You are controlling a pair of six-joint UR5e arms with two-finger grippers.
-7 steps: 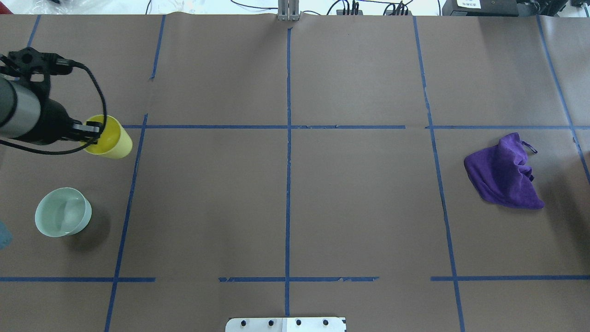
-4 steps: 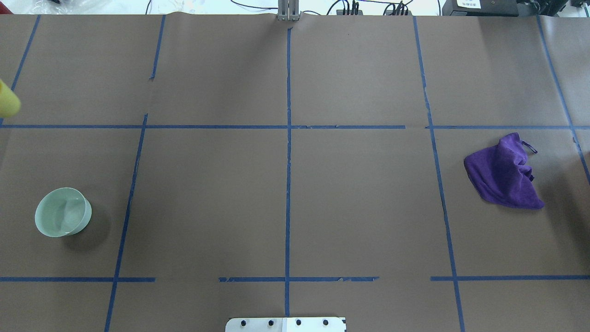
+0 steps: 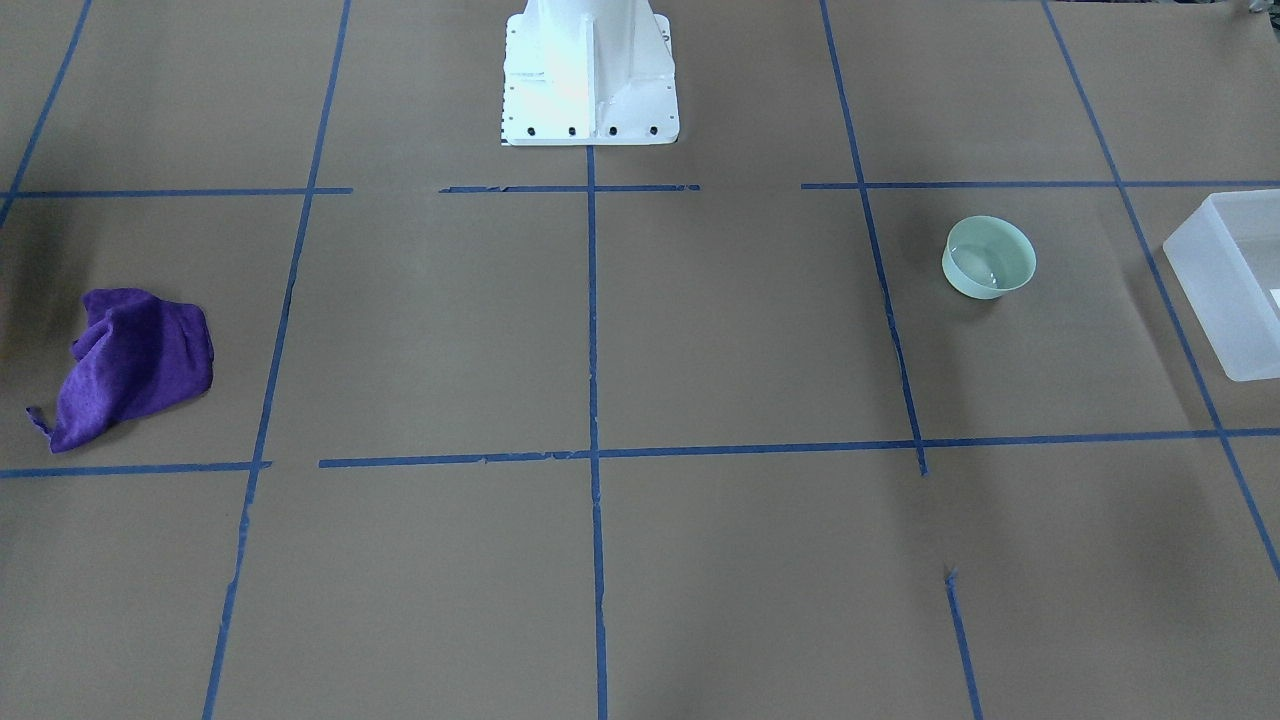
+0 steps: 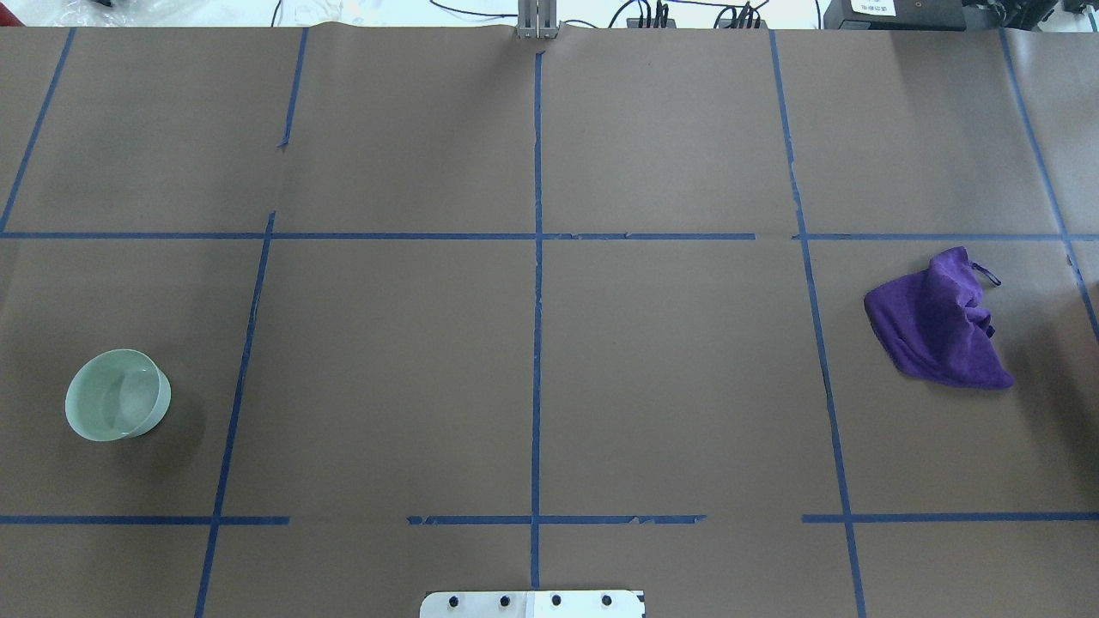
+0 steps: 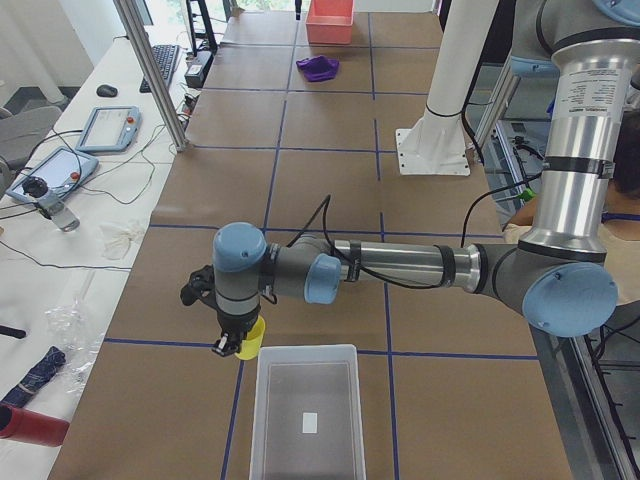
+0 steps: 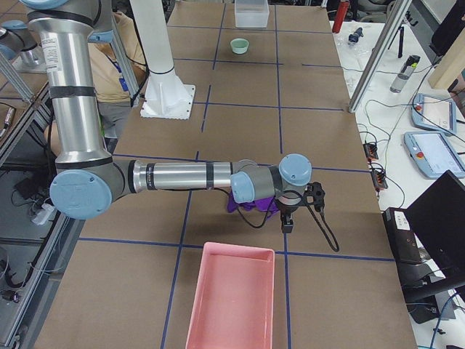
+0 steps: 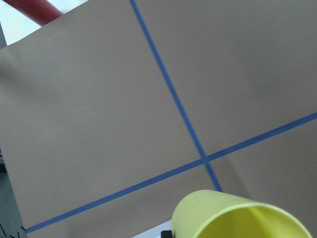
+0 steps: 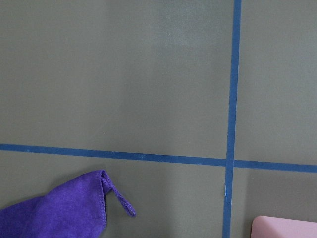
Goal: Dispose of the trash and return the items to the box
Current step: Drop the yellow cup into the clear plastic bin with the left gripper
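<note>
The yellow cup hangs at my left gripper, off the table near the far-right corner of the frosted white box. In the left wrist view the cup sits close under the camera, by the box's rim, so the gripper is shut on it. The box's corner also shows at the right edge of the front view. The mint-green bowl stands upright on the table's left side. My right gripper hovers beside the purple cloth; I cannot tell whether it is open.
A crumpled purple cloth lies at the table's right side, its corner showing in the right wrist view. A pink bin stands at the table's right end. The robot's white base stands at the robot's side of the table, at its middle.
My left arm carried the yellow cup leftward and out of the overhead view. The bowl and the cloth have not moved.
</note>
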